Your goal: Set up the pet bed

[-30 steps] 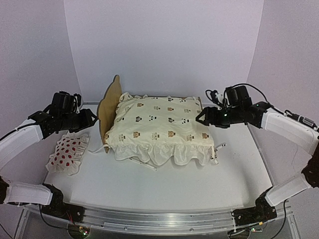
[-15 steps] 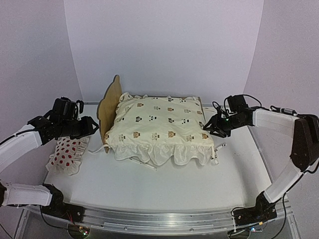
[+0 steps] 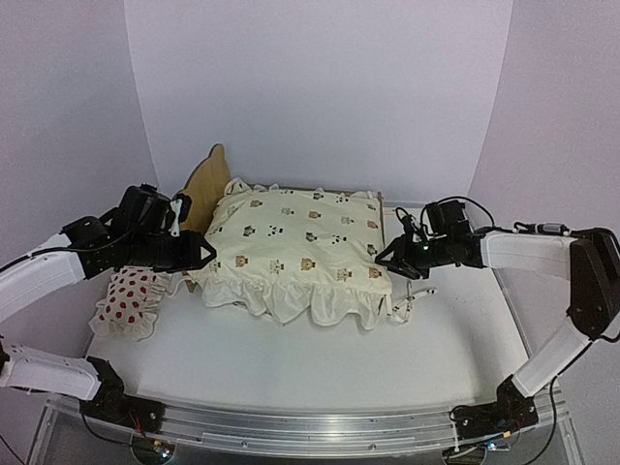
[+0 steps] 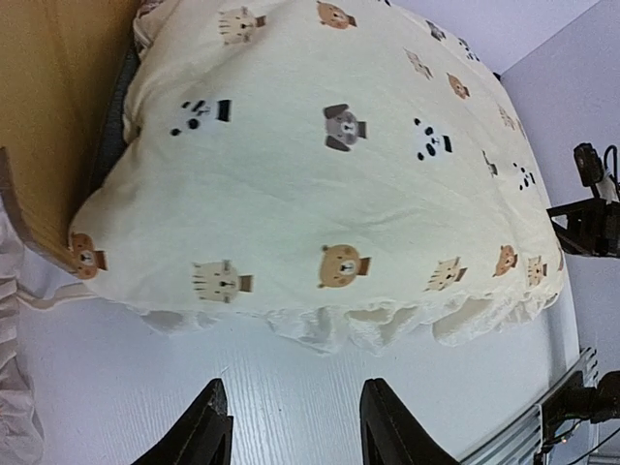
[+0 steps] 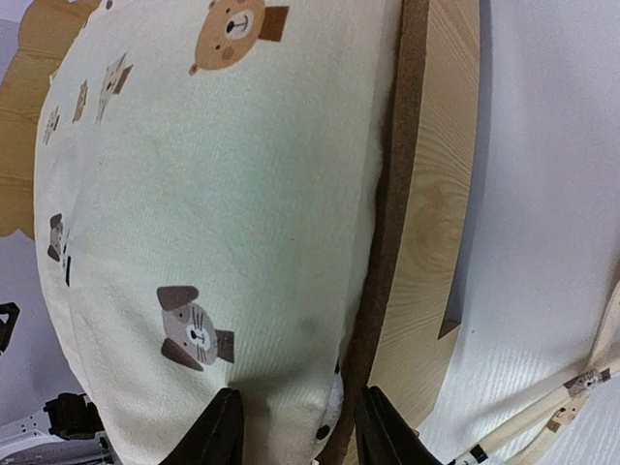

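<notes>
At the left hand (image 3: 205, 256), spread fingers (image 4: 208, 438) with only bare white table (image 3: 320, 373) between them. Swung in since a second ago from above the small white pillow with red spots (image 3: 126, 300) to the near left corner of the small light plywood pet bed with ear-shaped headboard (image 3: 201, 182), just short of its frilled covering.

At the right hand (image 3: 382, 258), fingers (image 5: 221, 426) apart on either side of the foot end, with a corner of soft cream cloth and the dark edge of the base between them. Cannot tell whether pressing on these or merely straddling them. Lower and further left than a second ago.

Beyond the hands, the pet bed itself, shifted leftward and turned a little since half a second ago. Now mid-table, between the two hands, headboard toward the left arm. Visible only in parts:
- a rounded headboard ear rising at the far left
- a pale grained footboard (image 5: 436, 194) at the right
- a strip of dark grey base along that board

Over nearly all of the frame, a plump cream ruffled cushion printed with small animal faces (image 3: 291, 237), frill hanging over the near rail. On the table by the foot end, thin cream ties (image 3: 407, 302).

Left of the headboard, partly under the left arm, the spotted pillow, lying where it lay before.
</notes>
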Robot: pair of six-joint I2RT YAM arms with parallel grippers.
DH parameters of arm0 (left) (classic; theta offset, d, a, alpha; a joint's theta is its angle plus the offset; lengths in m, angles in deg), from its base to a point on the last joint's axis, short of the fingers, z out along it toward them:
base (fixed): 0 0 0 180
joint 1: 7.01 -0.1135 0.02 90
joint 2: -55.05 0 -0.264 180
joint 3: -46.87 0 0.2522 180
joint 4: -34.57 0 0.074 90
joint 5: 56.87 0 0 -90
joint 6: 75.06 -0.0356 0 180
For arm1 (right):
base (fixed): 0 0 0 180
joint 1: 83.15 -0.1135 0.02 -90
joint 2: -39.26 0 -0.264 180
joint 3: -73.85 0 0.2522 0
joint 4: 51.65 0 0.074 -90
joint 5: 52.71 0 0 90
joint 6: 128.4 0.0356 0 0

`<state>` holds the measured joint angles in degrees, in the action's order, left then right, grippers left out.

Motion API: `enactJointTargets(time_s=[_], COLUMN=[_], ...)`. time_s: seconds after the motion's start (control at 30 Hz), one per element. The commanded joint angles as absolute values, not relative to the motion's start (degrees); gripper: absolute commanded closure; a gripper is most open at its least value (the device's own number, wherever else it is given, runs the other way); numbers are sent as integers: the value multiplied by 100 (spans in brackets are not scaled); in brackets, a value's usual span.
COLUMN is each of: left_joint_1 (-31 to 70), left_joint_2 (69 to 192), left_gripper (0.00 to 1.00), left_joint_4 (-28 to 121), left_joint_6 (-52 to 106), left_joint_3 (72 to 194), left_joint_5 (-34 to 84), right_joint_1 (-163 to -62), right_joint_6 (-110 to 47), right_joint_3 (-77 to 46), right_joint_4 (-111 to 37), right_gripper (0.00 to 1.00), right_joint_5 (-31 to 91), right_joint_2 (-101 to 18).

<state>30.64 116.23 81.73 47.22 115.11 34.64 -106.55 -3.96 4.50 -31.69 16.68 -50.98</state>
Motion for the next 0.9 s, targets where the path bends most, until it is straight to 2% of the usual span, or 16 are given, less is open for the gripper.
enactJointTargets(time_s=[0.0,0.23,0.4,0.53,0.7,0.87], left_joint_1=[3448,4481,5205,5552,5837,5899], left_joint_2=[11909,12819,13589,14337,15310,16257], left_gripper=[54,54,46,38,34,32], left_joint_4=[8280,8172,8049,7967,7902,8096], left_joint_6=[4699,4415,4008,3581,3223,3168], left_joint_3=[12060,12737,13450,14046,14793,15611], left_joint_5=[3638,4036,4353,4394,4444,4548], right_joint_1=[-11167,-11796,-11858,-11857,-11857,-11857], right_joint_6=[16,134,-98,-678,-1103,-1193], right_joint_3=[831,844,790,660,613,804], right_joint_4=[-2862,-3025,-2954,-2061,-1348,-1056], right_gripper=[59,58,56,48,30,24], right_joint_5=[1897,1962,1895,2804,3655,3997], right_joint_2=[-4828,-4707,-4622,-4003,-3256,-2642])
